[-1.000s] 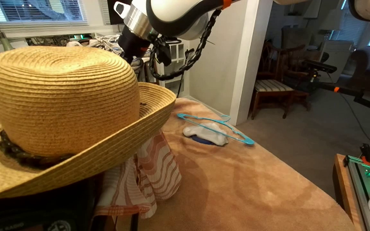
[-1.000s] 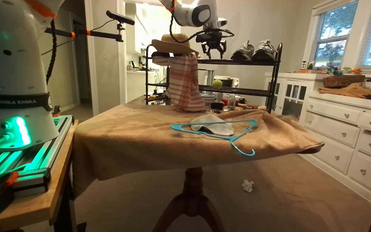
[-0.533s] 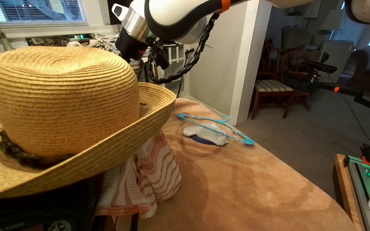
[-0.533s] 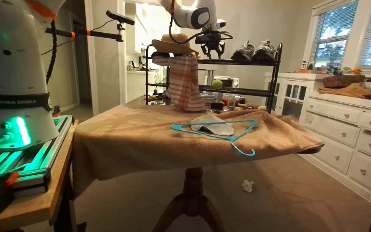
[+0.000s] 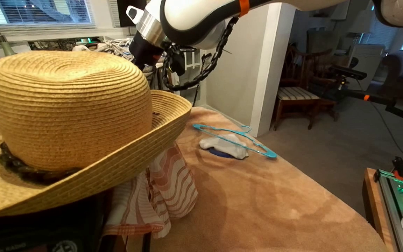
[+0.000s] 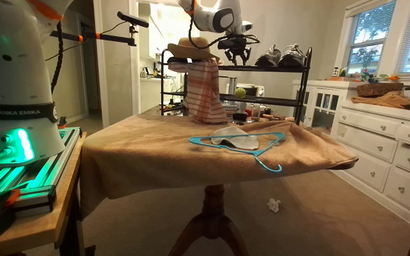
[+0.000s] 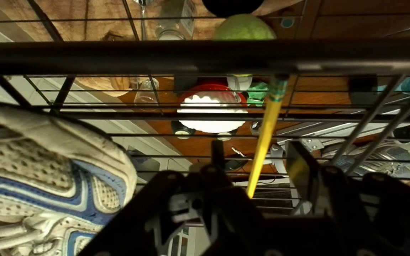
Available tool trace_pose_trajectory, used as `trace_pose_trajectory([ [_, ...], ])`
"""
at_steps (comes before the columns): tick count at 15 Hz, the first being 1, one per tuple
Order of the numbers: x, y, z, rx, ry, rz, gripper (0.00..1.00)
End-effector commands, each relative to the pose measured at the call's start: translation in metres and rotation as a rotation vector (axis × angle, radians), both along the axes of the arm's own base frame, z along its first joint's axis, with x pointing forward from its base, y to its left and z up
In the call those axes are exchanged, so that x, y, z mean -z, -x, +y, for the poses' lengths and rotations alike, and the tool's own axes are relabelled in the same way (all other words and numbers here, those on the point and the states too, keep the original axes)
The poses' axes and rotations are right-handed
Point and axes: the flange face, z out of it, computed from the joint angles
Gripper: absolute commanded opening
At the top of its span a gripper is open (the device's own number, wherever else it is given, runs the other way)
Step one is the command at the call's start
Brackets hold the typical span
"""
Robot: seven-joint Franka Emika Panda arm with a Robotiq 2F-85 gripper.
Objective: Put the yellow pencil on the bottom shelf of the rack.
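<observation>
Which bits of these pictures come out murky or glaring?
Wrist view: the pincer is almost a silhouette and a fluted white object is washed out, though the yellow pencil stands out; in an exterior view, the green-edged light strip glares white; in an exterior view, the striped-seat chair sits in gloom.
</observation>
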Motion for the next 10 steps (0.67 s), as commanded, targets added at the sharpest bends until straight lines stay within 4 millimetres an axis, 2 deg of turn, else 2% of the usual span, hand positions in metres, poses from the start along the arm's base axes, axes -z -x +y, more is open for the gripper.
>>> trace_pose_trajectory([
  [1,0.0058,-0.0009,0.0015,-0.003,-0.023,-0.008,0.41],
  [2,0.0063,-0.0005,0.0023,-0.007,-0.024,-0.005,0.31],
  [4,0.0065,0.0004,0.0044,-0.013,-0.024,-0.002,0.25],
  [5,0.0059,0.001,0.0059,-0.017,-0.027,-0.001,0.08],
  [6,0.0048,0.0016,0.0074,-0.023,-0.029,-0.002,0.01],
  [10,-0.001,0.0029,0.0089,-0.024,-0.032,-0.003,0.02],
])
